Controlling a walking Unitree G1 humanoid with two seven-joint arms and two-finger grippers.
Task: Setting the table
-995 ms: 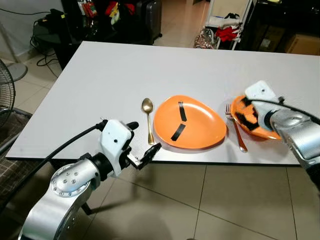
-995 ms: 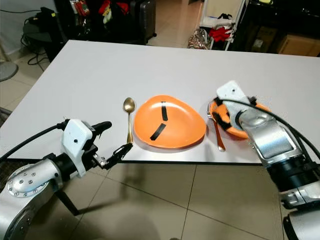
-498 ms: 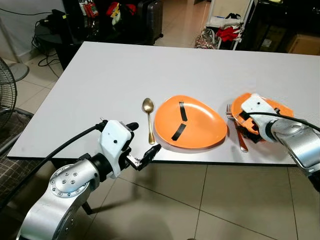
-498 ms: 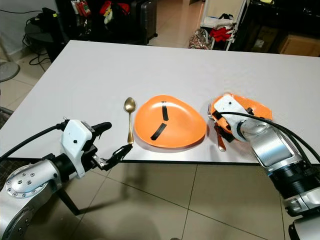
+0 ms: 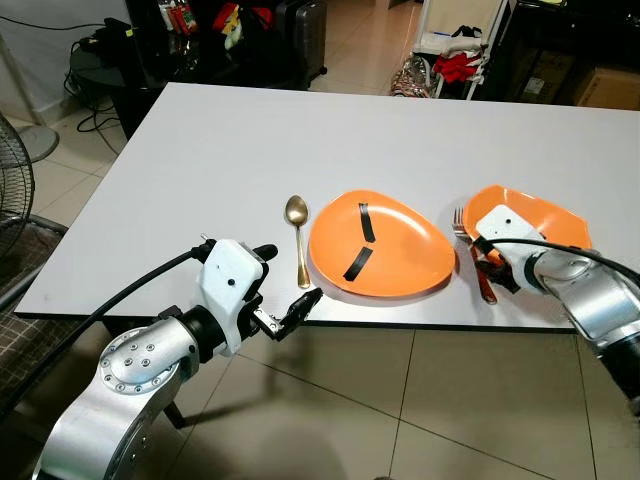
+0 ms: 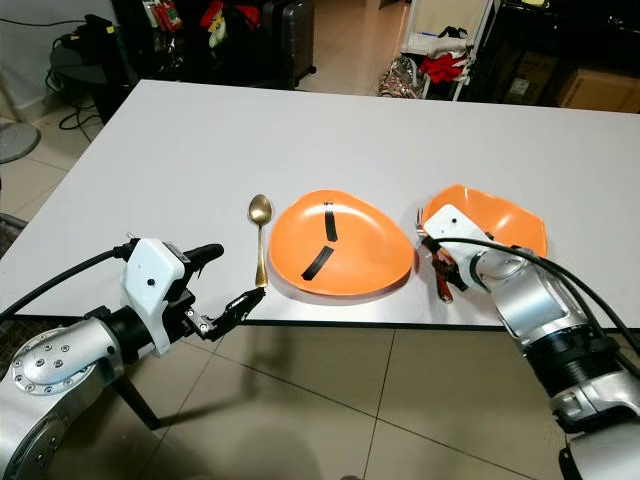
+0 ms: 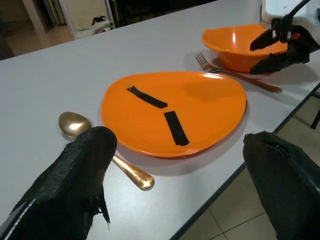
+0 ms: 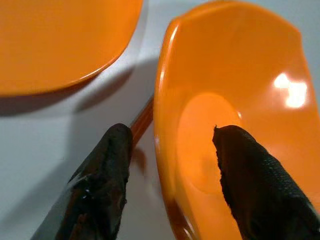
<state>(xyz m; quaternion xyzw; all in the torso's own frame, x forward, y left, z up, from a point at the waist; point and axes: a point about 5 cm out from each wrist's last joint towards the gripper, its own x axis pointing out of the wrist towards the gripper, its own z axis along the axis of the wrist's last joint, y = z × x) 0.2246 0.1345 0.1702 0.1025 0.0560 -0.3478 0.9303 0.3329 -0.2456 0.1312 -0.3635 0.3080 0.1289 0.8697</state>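
- Here the right gripper straddles the near rim of the orange bowl: one black finger is outside the wall, next to the fork handle, and the other finger is inside the bowl. The fingers are spread, and neither visibly presses on the rim.
- The bowl sits upright on the white table, near its front edge, just right of the fork.
- The fork lies flat between the bowl and the orange plate, its long axis running front to back, tines pointing away from the robot.
- The plate carries two strips of black tape.
- The gold spoon lies just left of the plate, parallel to the fork, bowl end pointing away.
- The left gripper hangs off the table's front edge, near the spoon handle, fingers spread and empty.
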